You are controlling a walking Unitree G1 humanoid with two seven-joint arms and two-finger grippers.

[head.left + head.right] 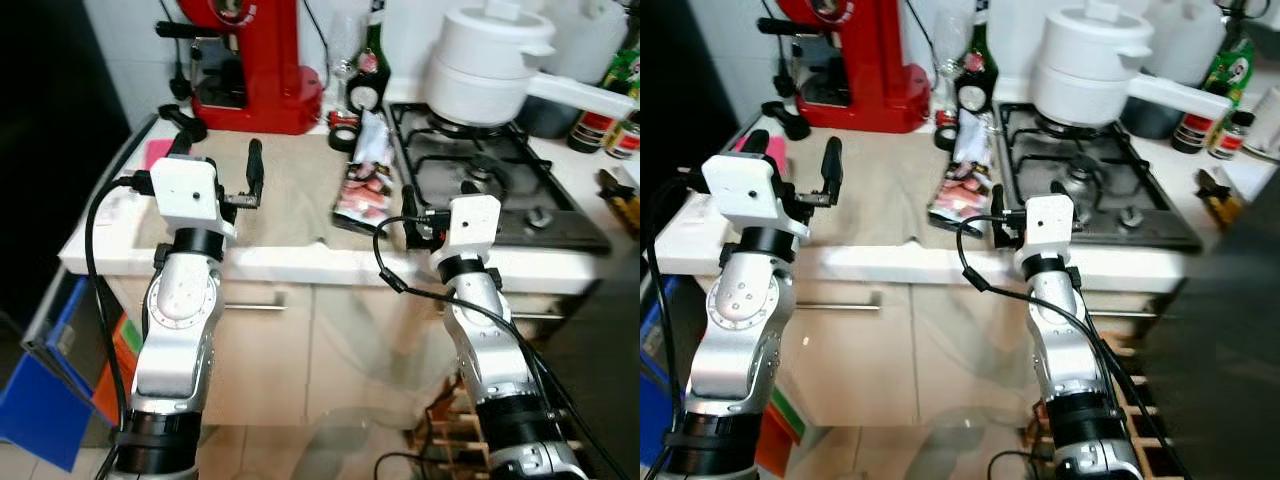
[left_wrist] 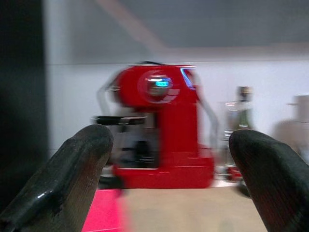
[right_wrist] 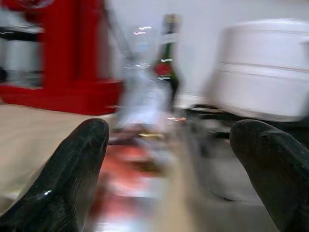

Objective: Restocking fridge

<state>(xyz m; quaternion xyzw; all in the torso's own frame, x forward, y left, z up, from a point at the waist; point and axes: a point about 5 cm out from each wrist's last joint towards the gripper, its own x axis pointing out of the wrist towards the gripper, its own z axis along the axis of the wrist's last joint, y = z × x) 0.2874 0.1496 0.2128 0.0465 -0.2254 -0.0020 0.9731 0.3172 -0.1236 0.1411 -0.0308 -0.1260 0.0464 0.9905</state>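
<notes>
**Both jaws wide apart, holding nothing, at the counter's front edge**

Spread wide and empty, my left gripper [image 1: 215, 160] hovers over the front left part of the counter [image 1: 290, 262], pointing toward the red coffee machine [image 1: 250, 62] at the back. My right gripper [image 3: 169, 159] is just as open and empty, at the front edge beside the hob [image 1: 490, 180]. Ahead of it, a clear food packet [image 1: 362, 185] with red contents lies on the counter against the hob's left edge. A white pot [image 1: 490, 60] sits on the hob.
</notes>
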